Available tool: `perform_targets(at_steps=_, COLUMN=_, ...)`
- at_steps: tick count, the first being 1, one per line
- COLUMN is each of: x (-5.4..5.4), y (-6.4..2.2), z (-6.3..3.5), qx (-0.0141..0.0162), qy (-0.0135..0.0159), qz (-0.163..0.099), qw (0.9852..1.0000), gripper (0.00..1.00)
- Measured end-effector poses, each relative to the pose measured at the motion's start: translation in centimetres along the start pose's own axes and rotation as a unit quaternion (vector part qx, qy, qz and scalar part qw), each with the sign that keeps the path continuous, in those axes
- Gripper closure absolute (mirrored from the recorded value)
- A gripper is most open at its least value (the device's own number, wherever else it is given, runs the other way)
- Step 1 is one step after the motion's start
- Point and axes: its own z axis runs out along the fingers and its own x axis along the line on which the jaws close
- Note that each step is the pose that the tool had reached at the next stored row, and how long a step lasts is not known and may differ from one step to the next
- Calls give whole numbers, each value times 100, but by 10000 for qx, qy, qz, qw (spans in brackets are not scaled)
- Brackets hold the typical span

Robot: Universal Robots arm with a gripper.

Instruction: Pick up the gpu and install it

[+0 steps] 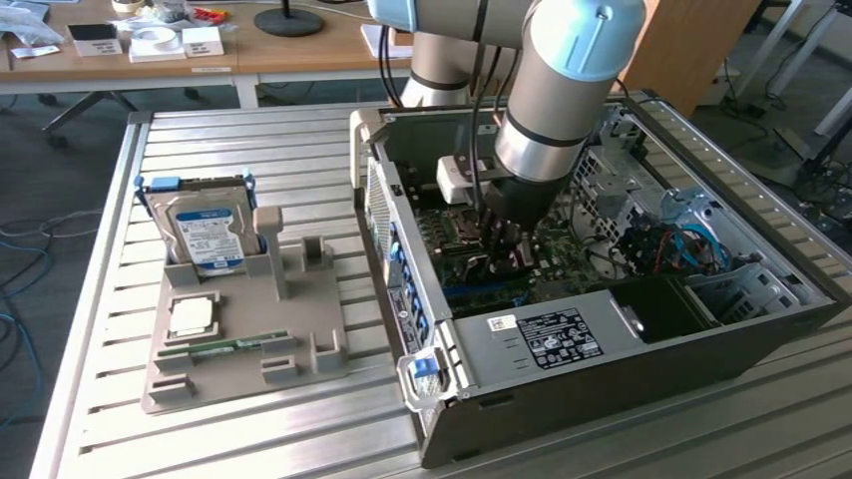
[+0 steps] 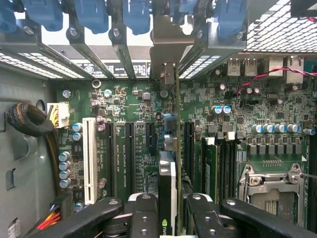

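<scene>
Claw (image 2: 170, 218) pinching the gpu (image 2: 167, 173) on edge, inside the open computer case (image 1: 573, 399) at the exterior view's centre, card's long axis running from claw toward the rear slot openings, pale bracket (image 2: 166, 47) end pointing at the blue latches (image 2: 136, 15), above the motherboard (image 2: 133, 148) slots.

The arm (image 1: 566, 90) comes in from the far side of the exterior view. Its last grey section, capped in pale blue, points steeply downward, leaning a little toward the exterior view's left. Below it the black wrist (image 1: 513, 210) hangs almost upright, with a white housing (image 1: 460, 178) mounted on the side facing the exterior view's left. In the wrist view the black links (image 2: 99, 213) of the jaws stand on either side of the gpu (image 2: 167, 198), which sits edge-on between them, with the jaws closed partway against its two faces.
</scene>
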Motion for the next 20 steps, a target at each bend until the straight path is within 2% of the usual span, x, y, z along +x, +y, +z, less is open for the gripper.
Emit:
perform_targets(at_steps=7, x=-1, y=-1, z=0, qx=1, qy=-2, qz=0, qw=10000, gripper=73)
perform_targets(at_steps=10, x=-4, y=-1, z=-18, qx=6, qy=-12, qz=-1, qw=10000, gripper=73)
perform_targets(at_steps=12, x=-3, y=0, z=-42, qx=2, qy=-2, qz=0, qw=10000, gripper=73)
perform_targets(at_steps=20, x=-3, y=0, z=-51, qx=1, qy=6, qz=-1, qw=10000, gripper=73)
